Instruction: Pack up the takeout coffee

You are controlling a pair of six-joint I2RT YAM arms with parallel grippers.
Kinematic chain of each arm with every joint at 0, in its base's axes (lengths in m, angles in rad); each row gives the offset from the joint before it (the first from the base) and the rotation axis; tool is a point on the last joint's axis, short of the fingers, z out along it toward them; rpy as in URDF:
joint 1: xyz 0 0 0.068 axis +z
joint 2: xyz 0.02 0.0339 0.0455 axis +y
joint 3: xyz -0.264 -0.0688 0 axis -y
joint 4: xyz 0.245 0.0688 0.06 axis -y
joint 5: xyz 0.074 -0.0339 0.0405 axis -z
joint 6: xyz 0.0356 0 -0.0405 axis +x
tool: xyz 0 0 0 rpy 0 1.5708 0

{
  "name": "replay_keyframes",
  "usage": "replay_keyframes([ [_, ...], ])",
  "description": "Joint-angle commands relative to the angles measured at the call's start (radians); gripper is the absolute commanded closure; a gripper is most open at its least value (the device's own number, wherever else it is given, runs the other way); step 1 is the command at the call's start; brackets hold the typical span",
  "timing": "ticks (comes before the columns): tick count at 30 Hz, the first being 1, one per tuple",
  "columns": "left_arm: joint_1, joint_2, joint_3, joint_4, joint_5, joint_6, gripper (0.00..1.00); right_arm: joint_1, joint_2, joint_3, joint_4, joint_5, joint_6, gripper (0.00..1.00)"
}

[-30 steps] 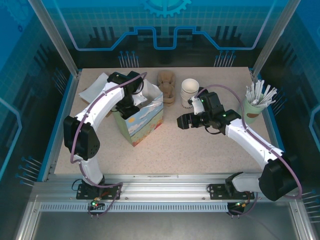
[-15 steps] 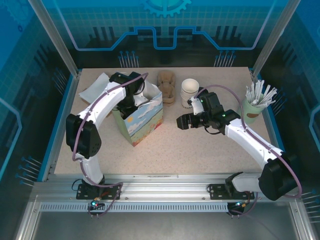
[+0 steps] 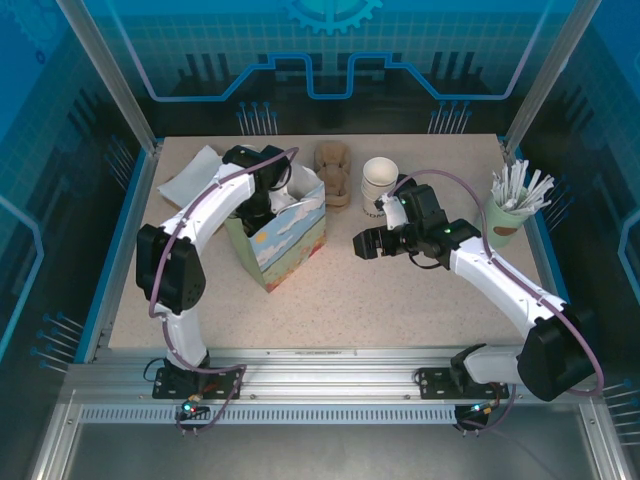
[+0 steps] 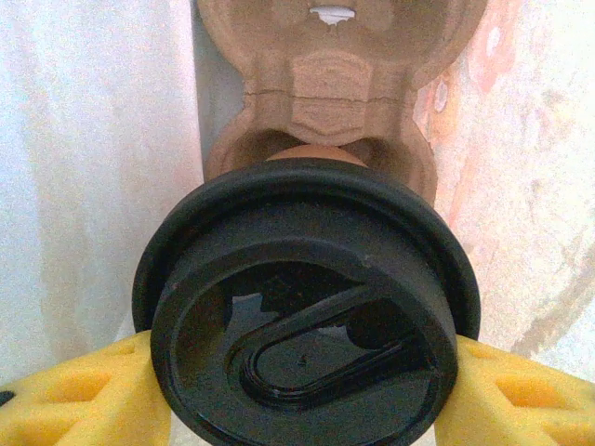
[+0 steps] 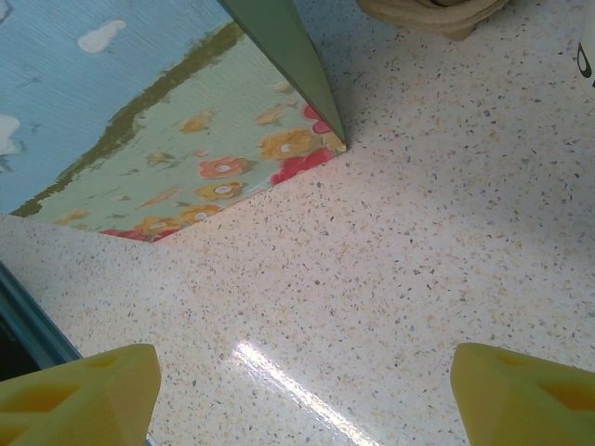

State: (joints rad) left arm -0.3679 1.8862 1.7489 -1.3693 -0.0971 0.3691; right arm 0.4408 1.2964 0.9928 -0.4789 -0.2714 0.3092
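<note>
Two grippers: the left gripper (image 4: 297,395), eased slightly farther into the paper bag (image 3: 292,238) than a second ago, pinches the takeout coffee (image 4: 307,297) with a pulp carrier (image 4: 321,102) just beyond, so release looks near, while the right gripper (image 5: 296,386) hangs spread, the bag ahead-left.

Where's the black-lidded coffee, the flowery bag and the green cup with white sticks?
takeout coffee (image 4: 307,316): left wrist view, centre of black lid.
flowery bag (image 3: 292,248): top view, printed front side.
green cup (image 3: 507,222): top view, cup wall.
</note>
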Motion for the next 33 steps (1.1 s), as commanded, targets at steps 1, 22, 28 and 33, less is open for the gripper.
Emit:
replay_keyframes([
  [1,0.014,0.014,-0.016,0.022,0.017,0.004,0.51,0.019,0.000,0.009,-0.004,-0.006,-0.014,0.17],
  [22,0.015,0.011,-0.057,0.032,0.000,-0.018,0.50,0.025,0.008,0.006,0.000,-0.007,-0.010,0.17],
  [28,0.015,0.019,-0.062,0.045,0.002,-0.022,0.50,0.030,0.009,0.007,-0.003,-0.006,-0.013,0.17],
  [33,0.016,0.033,-0.055,0.049,0.003,-0.022,0.50,0.033,0.011,0.005,-0.002,-0.006,-0.012,0.17],
])
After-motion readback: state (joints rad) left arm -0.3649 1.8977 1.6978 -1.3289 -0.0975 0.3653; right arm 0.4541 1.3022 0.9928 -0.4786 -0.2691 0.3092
